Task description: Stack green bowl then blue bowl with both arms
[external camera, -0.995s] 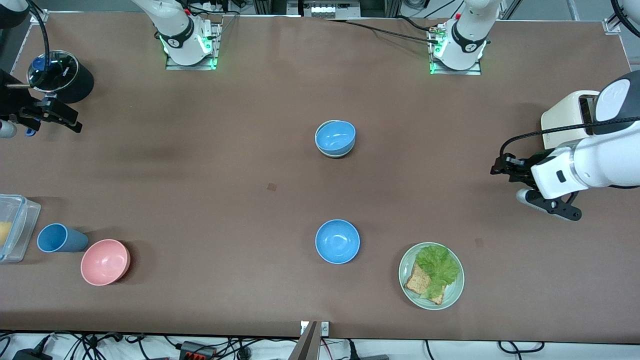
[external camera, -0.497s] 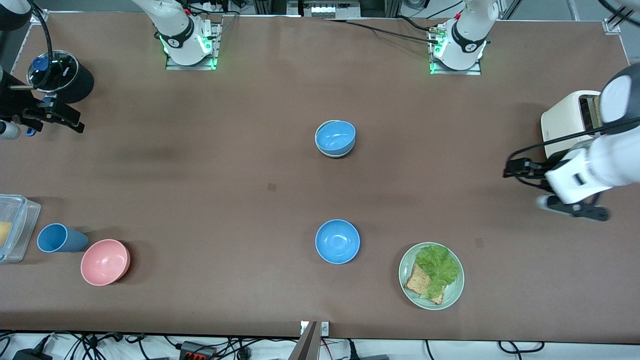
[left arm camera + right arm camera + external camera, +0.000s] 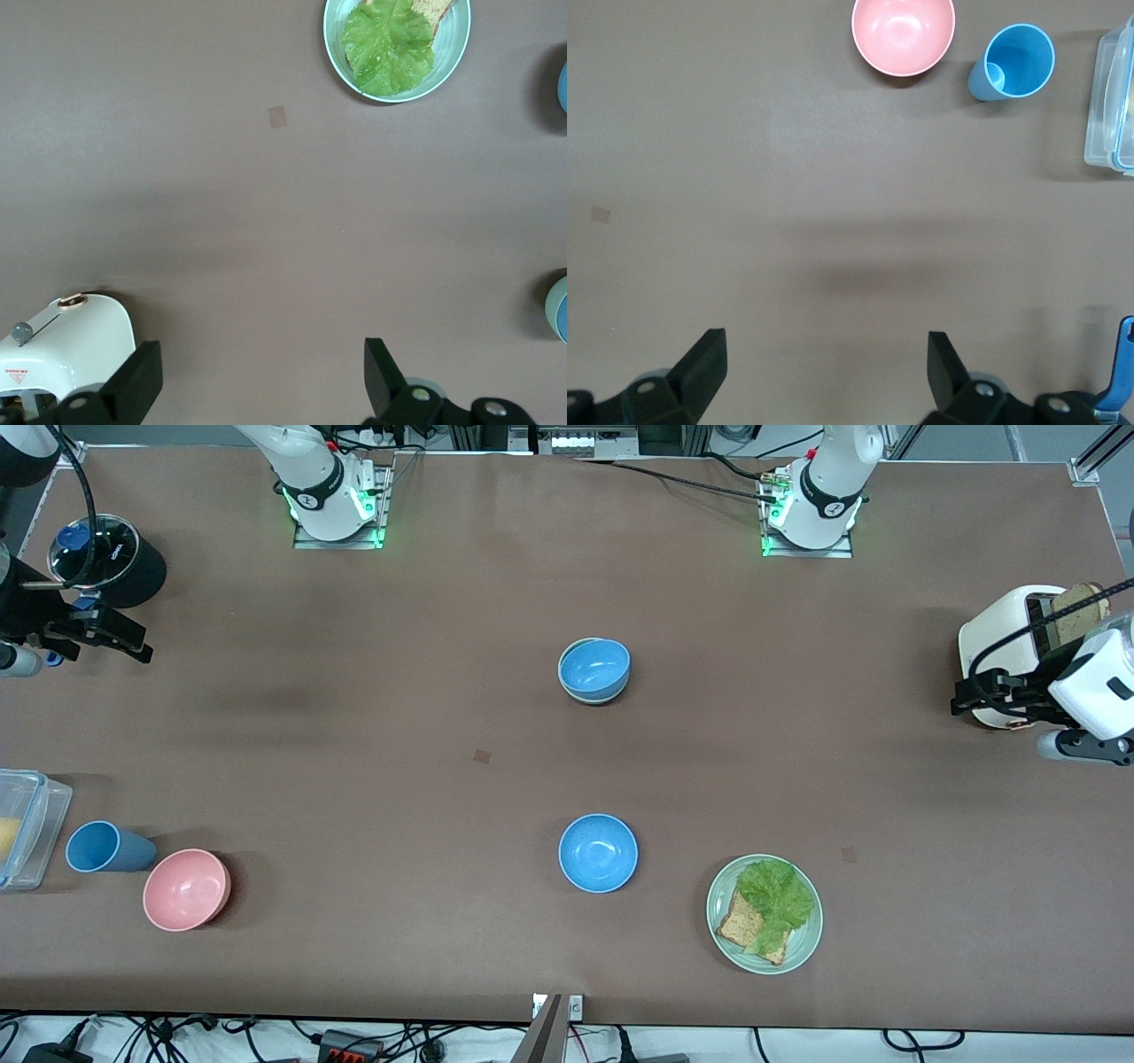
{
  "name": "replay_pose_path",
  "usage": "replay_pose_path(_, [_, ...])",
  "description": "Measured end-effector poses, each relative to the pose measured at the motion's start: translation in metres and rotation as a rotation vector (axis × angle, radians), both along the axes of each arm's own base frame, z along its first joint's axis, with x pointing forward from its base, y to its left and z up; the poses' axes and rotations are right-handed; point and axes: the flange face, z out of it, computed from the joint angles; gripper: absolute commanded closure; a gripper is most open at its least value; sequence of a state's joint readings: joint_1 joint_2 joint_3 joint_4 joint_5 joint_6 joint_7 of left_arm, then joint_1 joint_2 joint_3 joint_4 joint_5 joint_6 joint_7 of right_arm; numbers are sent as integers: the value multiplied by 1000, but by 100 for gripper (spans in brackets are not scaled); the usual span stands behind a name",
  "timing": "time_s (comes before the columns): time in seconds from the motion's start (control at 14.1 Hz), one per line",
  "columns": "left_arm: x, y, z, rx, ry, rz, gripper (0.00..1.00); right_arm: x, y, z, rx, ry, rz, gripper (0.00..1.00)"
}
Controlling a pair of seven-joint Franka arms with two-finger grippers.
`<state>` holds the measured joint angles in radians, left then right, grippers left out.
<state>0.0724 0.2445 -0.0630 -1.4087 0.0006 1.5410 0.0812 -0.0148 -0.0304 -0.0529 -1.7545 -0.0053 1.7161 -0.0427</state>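
Observation:
A blue bowl (image 3: pixel 595 666) sits nested inside the green bowl (image 3: pixel 586 700), whose pale rim shows around it, at the middle of the table. A second, identical blue bowl (image 3: pixel 598 853) stands alone nearer the front camera. My left gripper (image 3: pixel 959 698) is open and empty, up beside the white toaster (image 3: pixel 997 646) at the left arm's end; its wrist view (image 3: pixel 261 376) shows bare table between the fingers. My right gripper (image 3: pixel 142 646) is open and empty at the right arm's end, over bare table in its wrist view (image 3: pixel 824 354).
A green plate (image 3: pixel 802 948) with lettuce and toast lies near the lone blue bowl. A pink bowl (image 3: pixel 186 888), a blue cup (image 3: pixel 104 847) and a clear container (image 3: pixel 27 824) sit at the right arm's end. A black round pot (image 3: pixel 111 558) stands near the right gripper.
My left gripper has drawn back toward the left arm's end of the table, up beside the toaster. The right gripper has barely shifted. The bowls have not moved.

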Motion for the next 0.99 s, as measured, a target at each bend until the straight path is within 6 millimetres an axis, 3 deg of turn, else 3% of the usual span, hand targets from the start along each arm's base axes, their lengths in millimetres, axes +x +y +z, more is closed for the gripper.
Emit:
replay_pose_path(0.28, [-1, 14, -7, 4, 12, 24, 0, 2, 0, -4, 0, 7, 0, 0])
replay_pose_path(0.99, [-10, 11, -2, 4, 12, 17, 0, 2, 0, -4, 0, 8, 1, 0])
